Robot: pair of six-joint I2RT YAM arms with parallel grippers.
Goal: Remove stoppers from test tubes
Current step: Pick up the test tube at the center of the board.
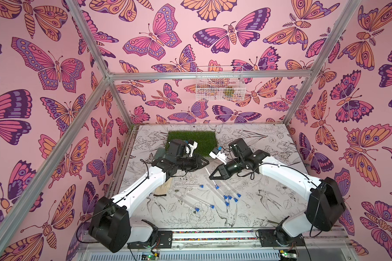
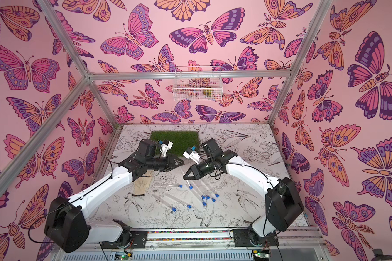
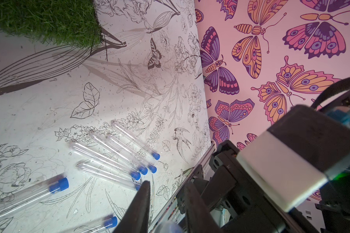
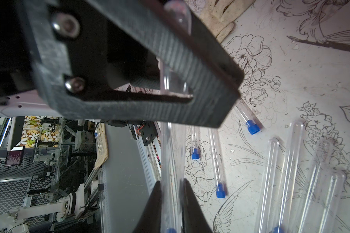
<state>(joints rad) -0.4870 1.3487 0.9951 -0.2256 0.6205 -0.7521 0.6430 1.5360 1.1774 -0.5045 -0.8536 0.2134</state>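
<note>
1. As I watch remotely, the held tube hangs above the table, just off the edge of the grass patch that faces the arm bases.
2. Its long axis leads away from the grass patch. The rounded closed end is nearest the grass and the stopper end is farthest, skewed a little toward the right arm's side.
3. I see a slim, clear tube with a round tip and a stubby bright blue stopper seated in its mouth.
4. My right gripper pinches the tube partway along, nearer the stopper, with a finger pressed to each side.
5. My left gripper is closed in on the rounded end, which pokes out just past its fingers.
6. The loose tubes lie flat on the table, farther from the grass patch than the held one. Each is clear with a blue stopper in place. Most point their stoppers away from the grass, and one lies crosswise.
</note>
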